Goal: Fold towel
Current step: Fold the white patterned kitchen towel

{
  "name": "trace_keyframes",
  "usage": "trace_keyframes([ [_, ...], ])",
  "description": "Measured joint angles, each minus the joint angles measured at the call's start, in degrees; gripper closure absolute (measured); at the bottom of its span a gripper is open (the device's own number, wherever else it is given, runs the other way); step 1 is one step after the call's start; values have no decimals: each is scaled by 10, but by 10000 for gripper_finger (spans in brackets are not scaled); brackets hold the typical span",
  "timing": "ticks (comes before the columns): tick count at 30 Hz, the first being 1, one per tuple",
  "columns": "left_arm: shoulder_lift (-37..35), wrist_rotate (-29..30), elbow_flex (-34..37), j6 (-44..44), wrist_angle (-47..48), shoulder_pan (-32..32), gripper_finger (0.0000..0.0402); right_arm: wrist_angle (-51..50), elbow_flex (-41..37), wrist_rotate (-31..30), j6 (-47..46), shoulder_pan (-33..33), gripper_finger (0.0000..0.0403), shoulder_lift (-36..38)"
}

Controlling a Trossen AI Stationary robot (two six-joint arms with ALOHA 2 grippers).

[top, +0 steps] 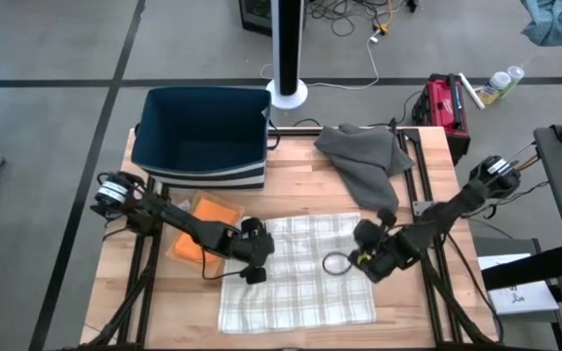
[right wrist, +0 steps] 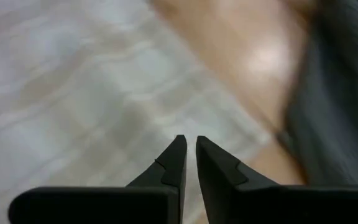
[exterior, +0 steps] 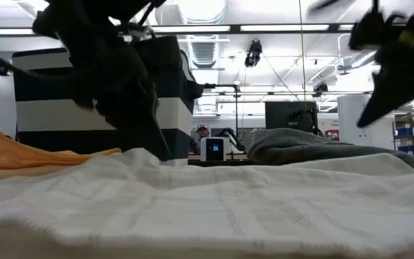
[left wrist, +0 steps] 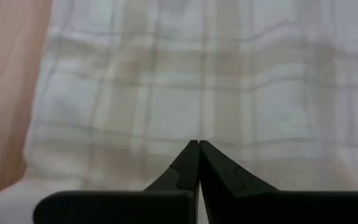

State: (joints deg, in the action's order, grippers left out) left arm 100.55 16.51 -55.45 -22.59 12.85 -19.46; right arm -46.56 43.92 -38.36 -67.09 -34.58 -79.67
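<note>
The white plaid towel (top: 296, 271) lies spread flat on the wooden table (top: 427, 292). My left gripper (top: 257, 268) hangs over the towel's left edge, shut, with nothing between its fingers (left wrist: 199, 144). In the low view its fingers (exterior: 153, 140) dip behind a hump of the towel, so I cannot tell whether they touch the cloth. My right gripper (top: 357, 258) hovers over the towel's right part, slanting down. Its fingers (right wrist: 188, 140) are all but together and hold nothing, and the low view shows it (exterior: 371, 119) clear of the cloth.
An orange cloth (top: 203, 234) lies left of the towel. A crumpled grey cloth (top: 364, 156) lies at the back right. A dark blue bin (top: 203, 132) stands at the back left. A small dark loop of cable hangs over the towel from my right gripper.
</note>
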Motion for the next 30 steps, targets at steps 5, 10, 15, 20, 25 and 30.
trace_keyframes([
  [5,33,24,13,-3,-21,4,401,34,-44,36,-21,39,371,-11],
  [10,54,31,18,-5,-43,10,401,67,-76,65,-13,83,371,-23],
  [15,56,33,20,-5,-46,10,401,63,-87,103,23,141,371,-22],
  [20,54,39,20,-4,-47,10,401,64,-85,103,100,222,371,-22],
  [25,54,40,23,-4,-46,10,401,63,-72,181,175,280,371,-21],
  [30,54,41,23,-4,-45,11,401,73,-52,234,165,260,371,-18],
])
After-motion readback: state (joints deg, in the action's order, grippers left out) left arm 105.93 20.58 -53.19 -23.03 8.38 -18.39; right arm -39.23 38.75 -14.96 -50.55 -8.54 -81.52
